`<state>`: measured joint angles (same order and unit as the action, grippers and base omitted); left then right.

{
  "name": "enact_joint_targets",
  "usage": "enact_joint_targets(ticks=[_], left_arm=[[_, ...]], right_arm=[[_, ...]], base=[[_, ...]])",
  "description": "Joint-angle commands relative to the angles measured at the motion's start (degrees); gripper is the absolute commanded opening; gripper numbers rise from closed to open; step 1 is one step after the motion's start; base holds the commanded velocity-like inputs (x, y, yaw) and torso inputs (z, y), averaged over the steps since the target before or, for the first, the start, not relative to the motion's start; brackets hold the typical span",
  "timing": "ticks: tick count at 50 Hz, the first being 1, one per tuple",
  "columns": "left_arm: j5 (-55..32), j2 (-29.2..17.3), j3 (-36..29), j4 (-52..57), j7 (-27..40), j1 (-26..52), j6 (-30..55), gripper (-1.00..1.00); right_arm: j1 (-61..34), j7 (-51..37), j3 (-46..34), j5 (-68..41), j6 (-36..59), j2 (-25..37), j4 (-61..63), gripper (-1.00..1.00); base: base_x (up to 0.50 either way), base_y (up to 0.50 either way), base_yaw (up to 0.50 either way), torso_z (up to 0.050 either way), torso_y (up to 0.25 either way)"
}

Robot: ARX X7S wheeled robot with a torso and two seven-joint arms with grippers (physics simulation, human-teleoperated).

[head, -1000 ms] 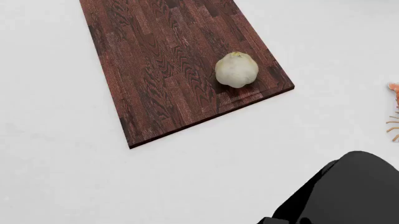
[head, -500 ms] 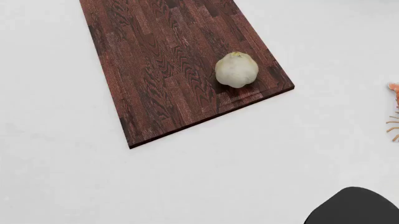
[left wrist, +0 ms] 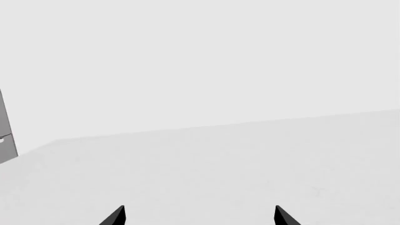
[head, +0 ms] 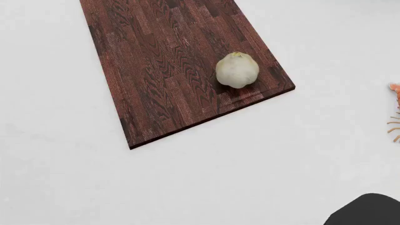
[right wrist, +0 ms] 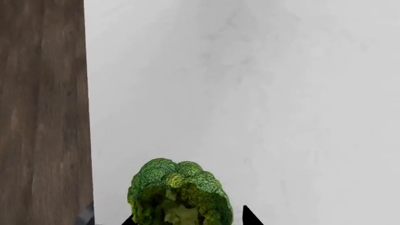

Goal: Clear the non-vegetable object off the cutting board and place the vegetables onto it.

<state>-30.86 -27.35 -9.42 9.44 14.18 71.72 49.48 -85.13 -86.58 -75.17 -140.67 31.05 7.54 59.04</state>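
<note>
- The shrimp (head: 395,112) is off the board, lying on the desk (head: 206,183) at the far right edge of the head view, well apart from the board; only an orange-pink bit and some thin tan legs show.
- The cutting board (head: 168,70) is dark reddish-brown wood with parquet-style grain strips, flat and rectangular, sitting at an angle.
- The pale bulb (head: 237,70) sits on the board near its right corner: cream-white, roundish, faint lobes.
- The green vegetable (right wrist: 180,192) is bumpy, bright yellow-green, clumped like broccoli. In the right wrist view it sits between the right end effector (right wrist: 187,218) tips, which are apart on either side of it; can't tell if they're actually touching it.
- The left end effector (left wrist: 198,216) has its two dark tips spread apart with nothing between them.
- The desk is plain matte white, smooth, with faint mottling.
- A brown wooden surface (right wrist: 40,112) borders the right wrist view.
</note>
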Motion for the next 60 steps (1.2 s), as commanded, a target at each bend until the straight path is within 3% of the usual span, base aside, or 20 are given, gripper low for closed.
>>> enact_joint_targets(ticks=[1, 17, 28, 40, 60], left_arm=[[-0.03, -0.14, 0.01, -0.42, -0.07, 0.21, -0.22, 1.00], [-0.29, -0.13, -0.25, 0.27, 0.10, -0.44, -0.24, 1.00], [-0.43, -0.20, -0.35, 0.39, 0.07, -0.33, -0.28, 1.00], [-0.56, -0.43, -0.44, 0.55, 0.01, -0.28, -0.27, 1.00], [-0.66, -0.32, -0.94, 0.29, -0.09, -0.16, -0.44, 1.00]], right_arm=[[-4.96, 2.25, 4.13, -1.51, 3.50, 4.25, -1.39, -1.00], [-12.34, 8.75, 12.72, -3.28, 10.46, 15.94, -5.66, -1.00], [-12.94, 16.07, 16.81, 1.20, 19.29, 24.86, -12.60, -1.00], [-17.66, 19.11, 18.11, 3.26, 24.39, 25.30, -18.17, -1.00], [-18.17, 28.14, 21.80, 17.13, 33.38, 27.67, -27.80, -1.00]], base=[[0.00, 0.00, 0.00, 0.000, 0.000], [0.00, 0.00, 0.00, 0.000, 0.000], [0.00, 0.00, 0.00, 0.000, 0.000], [0.00, 0.00, 0.00, 0.000, 0.000], [0.00, 0.00, 0.00, 0.000, 0.000]])
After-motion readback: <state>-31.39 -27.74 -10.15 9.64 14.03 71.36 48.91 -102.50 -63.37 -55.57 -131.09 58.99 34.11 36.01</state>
